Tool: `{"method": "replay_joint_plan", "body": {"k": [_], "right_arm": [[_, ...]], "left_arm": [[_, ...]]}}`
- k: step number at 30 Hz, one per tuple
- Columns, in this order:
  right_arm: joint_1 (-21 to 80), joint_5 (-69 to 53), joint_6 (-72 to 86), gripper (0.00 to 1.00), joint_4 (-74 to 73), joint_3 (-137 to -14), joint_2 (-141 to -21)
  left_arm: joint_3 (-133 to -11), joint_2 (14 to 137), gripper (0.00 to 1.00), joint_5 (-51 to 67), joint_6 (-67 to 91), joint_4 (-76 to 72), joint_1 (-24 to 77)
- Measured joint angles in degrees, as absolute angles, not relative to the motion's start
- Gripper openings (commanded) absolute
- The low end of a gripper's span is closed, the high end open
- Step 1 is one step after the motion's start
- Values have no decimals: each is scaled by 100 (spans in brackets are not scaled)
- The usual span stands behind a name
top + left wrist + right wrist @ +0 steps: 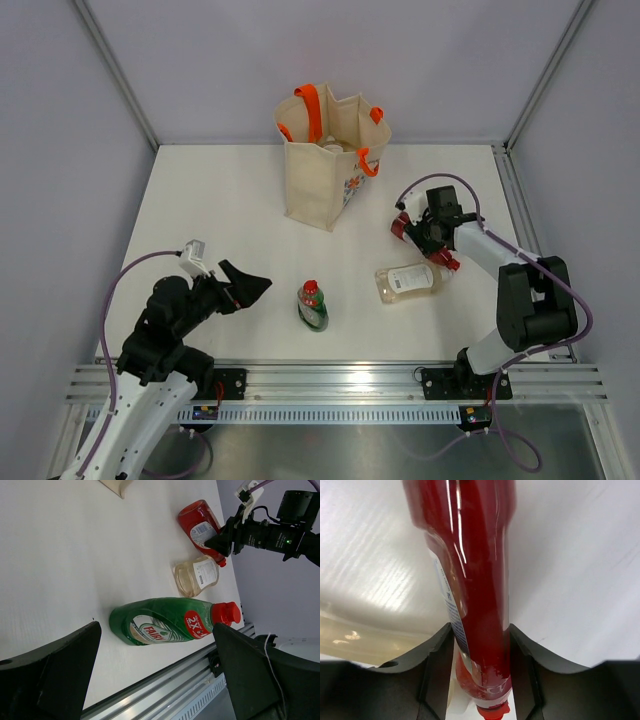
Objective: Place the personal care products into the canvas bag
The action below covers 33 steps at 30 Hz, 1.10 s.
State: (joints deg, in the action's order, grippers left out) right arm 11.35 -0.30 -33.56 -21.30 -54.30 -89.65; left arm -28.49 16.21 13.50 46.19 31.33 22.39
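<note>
The right gripper [428, 236] clamped the red bottle [481, 580] across its long axis, low by the table's right side. The canvas bag [315, 185] stood farther back, to its left. The left gripper [250, 285] gaped wide near the green bottle [313, 308].

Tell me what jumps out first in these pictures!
The tall canvas bag with orange handles stands at the far side of the table. The right gripper is clamped around a red bottle, and a green bottle with a red cap stands near the front edge.
</note>
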Motion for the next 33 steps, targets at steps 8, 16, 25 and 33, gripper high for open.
{"method": "replay_joint_plan", "body": {"k": [8, 16, 25, 33], "right_arm": [[1142, -637, -3319, 58, -2648, -5780, -9393], [1151, -934, -3190, 19, -3020, -6340, -10180], [838, -2305, -2759, 0, -3542, -6420, -10114], [-51, -4058, -1396, 0, -3721, -6960, -9690]], "left_arm": [[-2849, 1608, 99, 1363, 4619, 3127, 2239], [-2849, 1568, 99, 1363, 4619, 3177, 2239], [-2849, 1555, 99, 1378, 4641, 3173, 2239], [-2849, 1634, 99, 1487, 4705, 2829, 2239]]}}
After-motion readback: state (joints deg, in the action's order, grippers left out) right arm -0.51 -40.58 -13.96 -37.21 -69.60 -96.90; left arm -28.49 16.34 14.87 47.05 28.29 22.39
